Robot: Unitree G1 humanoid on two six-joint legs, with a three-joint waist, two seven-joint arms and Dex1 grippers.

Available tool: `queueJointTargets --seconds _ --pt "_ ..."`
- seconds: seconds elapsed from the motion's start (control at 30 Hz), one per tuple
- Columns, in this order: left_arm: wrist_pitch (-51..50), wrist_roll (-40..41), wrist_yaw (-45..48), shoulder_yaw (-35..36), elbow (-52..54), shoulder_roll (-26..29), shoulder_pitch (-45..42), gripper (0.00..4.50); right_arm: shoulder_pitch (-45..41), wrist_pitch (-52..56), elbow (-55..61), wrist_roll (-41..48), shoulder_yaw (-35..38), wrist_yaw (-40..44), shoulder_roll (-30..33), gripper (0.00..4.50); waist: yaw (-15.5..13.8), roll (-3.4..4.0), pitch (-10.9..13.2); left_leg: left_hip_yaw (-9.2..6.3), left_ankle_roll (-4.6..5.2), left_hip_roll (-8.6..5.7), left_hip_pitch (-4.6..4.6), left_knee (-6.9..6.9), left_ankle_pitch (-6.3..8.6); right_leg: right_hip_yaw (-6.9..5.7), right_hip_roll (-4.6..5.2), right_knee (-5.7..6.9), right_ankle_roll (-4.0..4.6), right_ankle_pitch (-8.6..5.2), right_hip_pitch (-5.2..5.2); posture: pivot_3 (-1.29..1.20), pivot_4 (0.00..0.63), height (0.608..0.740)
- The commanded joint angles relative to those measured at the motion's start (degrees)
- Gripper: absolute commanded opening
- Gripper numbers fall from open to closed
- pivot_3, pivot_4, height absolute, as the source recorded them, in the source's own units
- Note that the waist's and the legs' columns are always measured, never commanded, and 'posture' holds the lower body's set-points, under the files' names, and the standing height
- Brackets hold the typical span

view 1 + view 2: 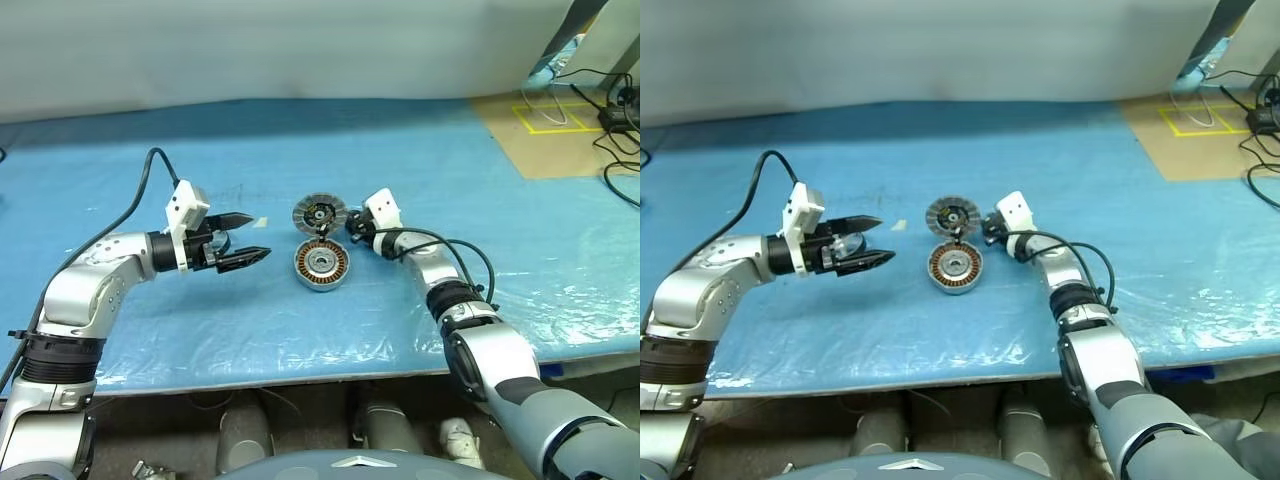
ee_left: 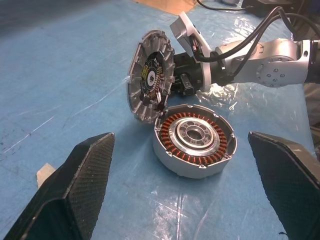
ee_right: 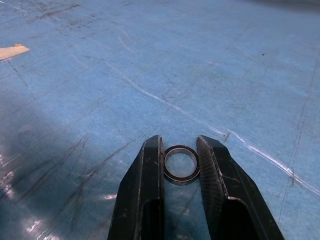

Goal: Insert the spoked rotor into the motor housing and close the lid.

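Silver-grey jointed arms with black cuffs, looping black cables, white wrist boxes and tapered black carbon-weave fingers (image 2: 80,185).

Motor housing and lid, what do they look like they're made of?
Motor housing: likely cast aluminium, with a matte silver-grey wall. Inside are copper-coloured windings, probably enamelled wire, around a polished, steel-looking hub. Lid: seemingly the same grey metal, with bright radial ribs. The material of its black-and-yellow centre is unclear.

Bright, even overhead light glares off the wrinkled blue plastic sheet (image 1: 300,330); shadows soft, focus sharp.
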State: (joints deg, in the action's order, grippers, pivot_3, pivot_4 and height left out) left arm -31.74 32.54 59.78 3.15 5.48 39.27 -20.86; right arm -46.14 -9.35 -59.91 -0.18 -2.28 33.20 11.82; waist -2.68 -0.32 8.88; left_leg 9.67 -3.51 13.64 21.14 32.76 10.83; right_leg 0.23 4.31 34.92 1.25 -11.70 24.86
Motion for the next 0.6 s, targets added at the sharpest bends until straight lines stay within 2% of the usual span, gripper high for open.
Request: queueJointTargets --seconds 0.03,0.17,0.33,0.47,0.6 --pt "0.43 0.46 0.59 0.43 1.35 0.03 -1.08 4.5 4.24 2.15 2.09 0.04 0.53 1.06 2.61 0.58 -0.35 0.0 0.0 0.0 0.0 -0.01 0.0 0.0 0.0 0.0 0.01 -0.04 0.0 0.0 -0.02 0.0 0.15 0.74" --pt "0.38 0.4 0.97 0.09 1.25 0.09 -1.19 4.5 10.51 5.81 13.29 2.16 2.35 2.88 6.74 0.58 -1.27 0.0 0.0 0.0 0.0 -0.06 0.04 -0.04 0.0 -0.02 0.06 -0.17 0.0 0.0 -0.07 0.0 0.15 0.74" --pt "0.16 0.3 1.61 -0.54 0.52 -0.05 -2.1 4.5 24.6 14.53 34.39 5.19 4.39 4.7 12.18 0.58 -2.27 -0.02 0.01 0.0 -0.01 -0.05 0.02 -0.15 0.0 -0.05 0.04 -0.24 -0.1 -0.06 -0.11 0.0 0.15 0.74" --pt "0.0 -0.09 2.67 -1.8 -0.76 -0.29 -4.06 4.5 33.04 20.83 47.3 7.41 4.76 4.46 13.51 0.58 -1.72 -0.04 0.01 0.01 -0.01 -0.03 -0.14 -0.31 0.01 0.01 0.0 -0.26 -0.14 -0.08 -0.11 0.0 0.15 0.74" --pt "0.14 -0.54 4.07 -2.93 -1.94 -0.17 -5.71 4.5 36.27 24.52 53.11 7.29 3.46 3.18 12.87 0.58 -1.09 -0.04 0.01 0.01 -0.01 -0.07 -0.18 -0.4 0.01 0.04 0.0 -0.27 -0.16 -0.1 -0.07 0.0 0.15 0.74"
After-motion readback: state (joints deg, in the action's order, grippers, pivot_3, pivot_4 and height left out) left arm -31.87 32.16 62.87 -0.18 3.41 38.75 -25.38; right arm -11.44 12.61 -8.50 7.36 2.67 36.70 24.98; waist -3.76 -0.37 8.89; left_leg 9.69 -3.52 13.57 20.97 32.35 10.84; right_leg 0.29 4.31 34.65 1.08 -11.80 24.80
